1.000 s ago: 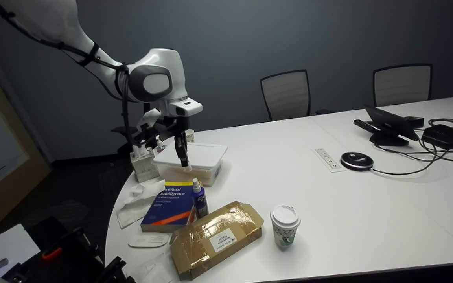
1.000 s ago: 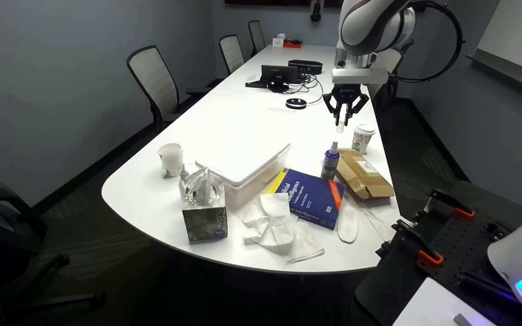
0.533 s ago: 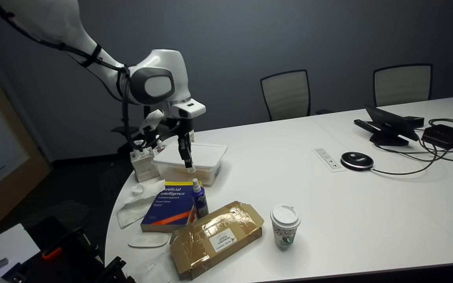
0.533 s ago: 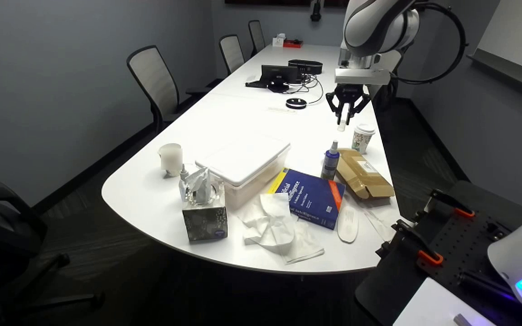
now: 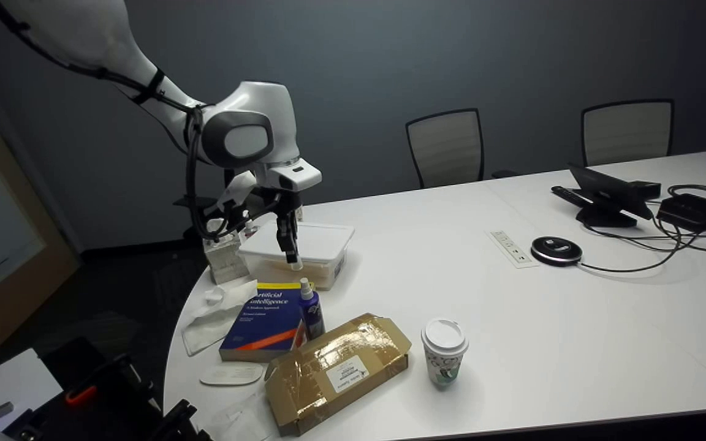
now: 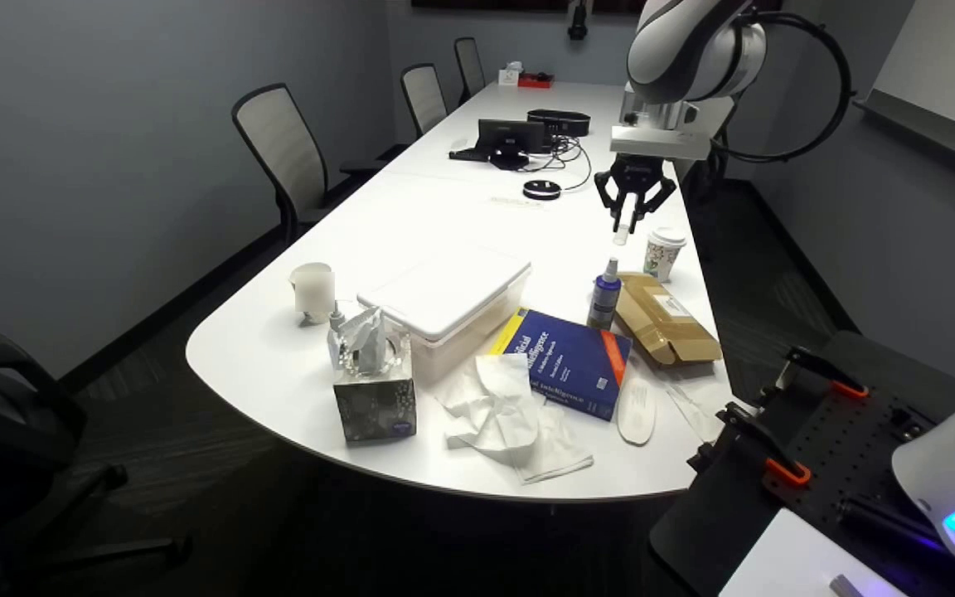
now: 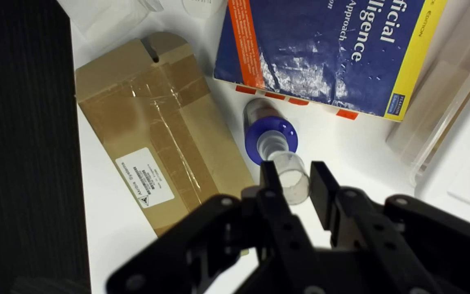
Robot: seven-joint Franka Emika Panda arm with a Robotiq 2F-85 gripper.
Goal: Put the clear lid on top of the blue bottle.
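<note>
The blue bottle stands upright beside the book, its white spray top bare; it also shows in an exterior view and in the wrist view. My gripper is shut on the clear lid, a small see-through cap held between the fingertips. In the wrist view the lid overlaps the tip of the spray top. In both exterior views the gripper points down and the lid is above the bottle's tip, with a gap between them.
A cardboard box and a thick blue book flank the bottle. A lidded plastic container stands behind the book. A paper cup stands past the box. A tissue box and crumpled tissues lie near the table edge.
The arm has shifted slightly and come down a little with the lid still in the gripper. The bottle and the other things on the table have not moved.
</note>
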